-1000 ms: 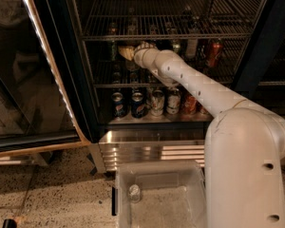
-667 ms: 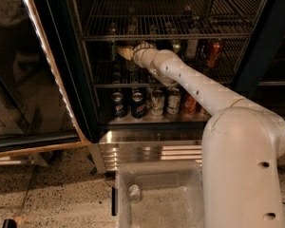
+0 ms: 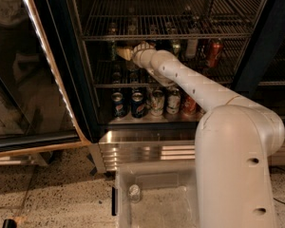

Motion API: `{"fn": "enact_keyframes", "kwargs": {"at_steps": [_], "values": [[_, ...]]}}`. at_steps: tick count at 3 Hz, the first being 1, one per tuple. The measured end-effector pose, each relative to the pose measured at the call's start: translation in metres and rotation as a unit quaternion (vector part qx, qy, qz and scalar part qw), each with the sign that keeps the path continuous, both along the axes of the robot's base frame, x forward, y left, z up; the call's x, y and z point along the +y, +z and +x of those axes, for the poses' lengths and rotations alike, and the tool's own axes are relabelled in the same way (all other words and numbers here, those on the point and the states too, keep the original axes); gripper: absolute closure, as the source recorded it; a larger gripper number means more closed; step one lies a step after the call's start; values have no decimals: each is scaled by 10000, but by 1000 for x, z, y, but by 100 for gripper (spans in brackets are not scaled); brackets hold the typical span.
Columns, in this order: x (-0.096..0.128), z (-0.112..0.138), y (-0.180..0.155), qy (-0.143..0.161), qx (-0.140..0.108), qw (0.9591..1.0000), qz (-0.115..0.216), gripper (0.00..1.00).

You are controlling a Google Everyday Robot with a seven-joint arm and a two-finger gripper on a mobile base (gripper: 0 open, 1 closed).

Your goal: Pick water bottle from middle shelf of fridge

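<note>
Camera view, looking down past the robot's white arm (image 3: 199,87) into the open fridge (image 3: 85,80). The arm extends from the lower right corner of the frame up and leftward, passing between the 2 upper wire racks. The gripper (image 3: 125,53) sits at the arm's tip, above the left half of the middle shelf (image 3: 109,83), just under the front rail of the upper rack (image 3: 180,34). The gripper is partly open; whether it holds anything cannot be told.

The water bottle cannot be told apart with certainty among the dim bottles around the gripper. On the same shelf, right of the arm, stand a pale-bodied bottle (image 3: 192,47) and a red container (image 3: 213,52).

Below the middle shelf, a row of cans (image 3: 157,101) lines the front edge of the fridge's lowest level; the can at its left end (image 3: 118,103) is dark blue. The ribbed steel base (image 3: 147,148) runs beneath them. The glass door (image 3: 23,70), edged by a light strip (image 3: 50,65), stands open at left. A clear tray (image 3: 180,184) on the robot's base holds 1 small round object (image 3: 134,193).
</note>
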State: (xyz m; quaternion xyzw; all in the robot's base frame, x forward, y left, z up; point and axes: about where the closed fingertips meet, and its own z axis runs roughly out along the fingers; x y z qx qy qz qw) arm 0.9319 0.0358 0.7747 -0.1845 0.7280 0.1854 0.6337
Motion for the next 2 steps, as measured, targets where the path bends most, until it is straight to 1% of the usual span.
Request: {"fn": "enact_keyframes", "kwargs": {"at_steps": [1,2], "values": [[-1,5,-4,-46,28,10000,-8,34],[-1,7,-6,-75,37,10000,-4,48]]}}
